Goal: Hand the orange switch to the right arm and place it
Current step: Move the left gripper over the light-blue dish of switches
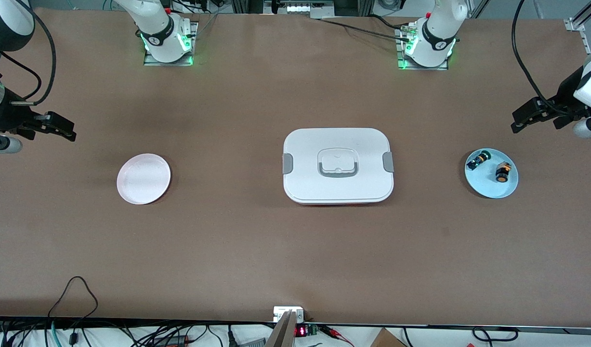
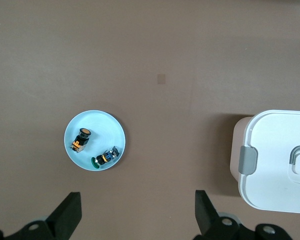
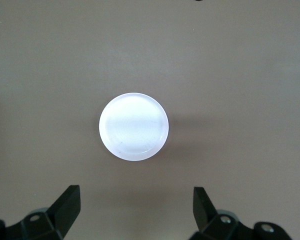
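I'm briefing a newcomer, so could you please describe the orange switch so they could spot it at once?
Start at the white lidded box mid-table, then go toward the left arm's end to the pale blue plate. Two small black switches lie on it; the orange switch has the orange cap and lies nearer the front camera than its green-capped neighbour.

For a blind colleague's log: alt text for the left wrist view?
A pale blue plate on the brown table holds the orange switch and a green-capped switch. The open left pincer hangs above, beside a white lidded container.
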